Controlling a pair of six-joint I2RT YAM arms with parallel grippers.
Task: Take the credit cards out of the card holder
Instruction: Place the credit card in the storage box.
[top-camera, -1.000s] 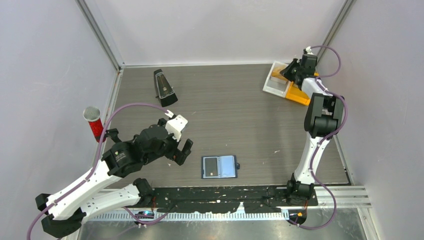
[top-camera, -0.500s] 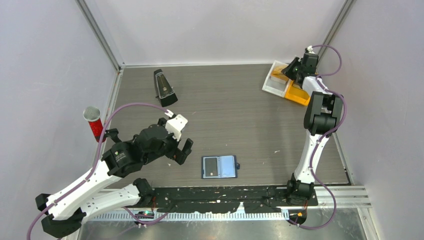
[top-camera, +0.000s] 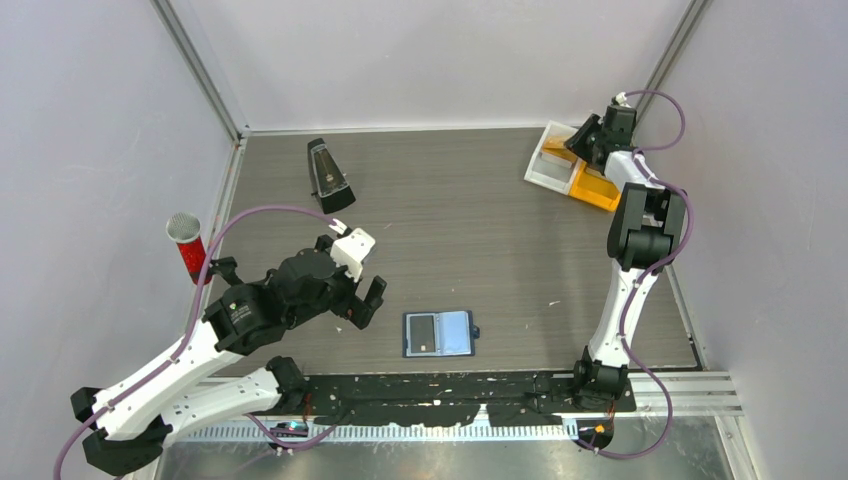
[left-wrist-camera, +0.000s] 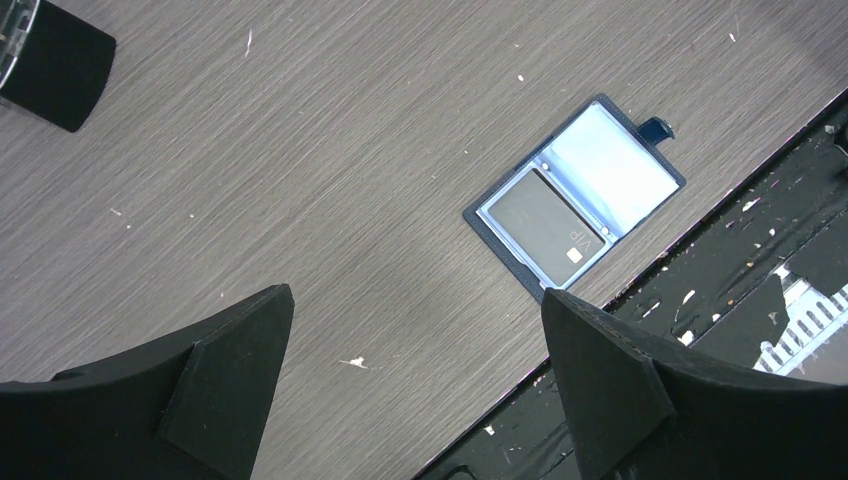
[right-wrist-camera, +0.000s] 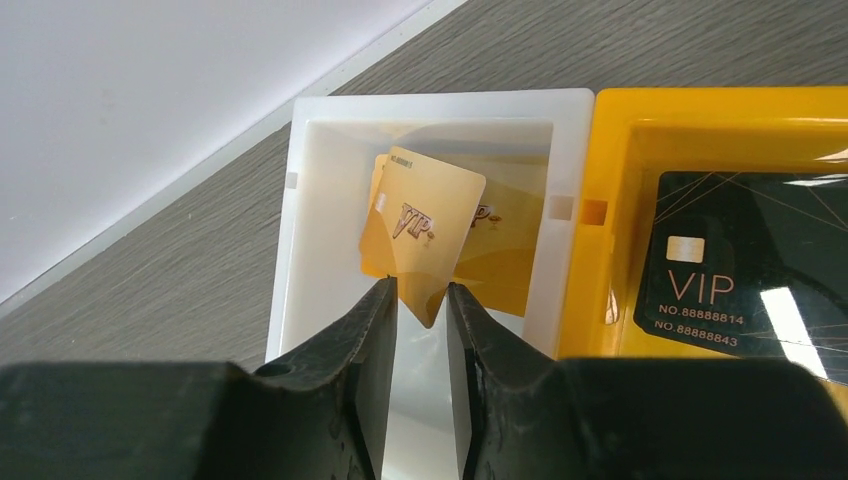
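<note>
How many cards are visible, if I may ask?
4: two gold cards in the white tray, a black card in the yellow tray, a dark card in the card holder. More may be hidden.

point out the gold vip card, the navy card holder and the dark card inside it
gold VIP card (right-wrist-camera: 420, 235): right wrist view, printed face
open navy card holder (left-wrist-camera: 612, 168): left wrist view, light-blue half
dark card (left-wrist-camera: 545, 222): left wrist view, centre
</note>
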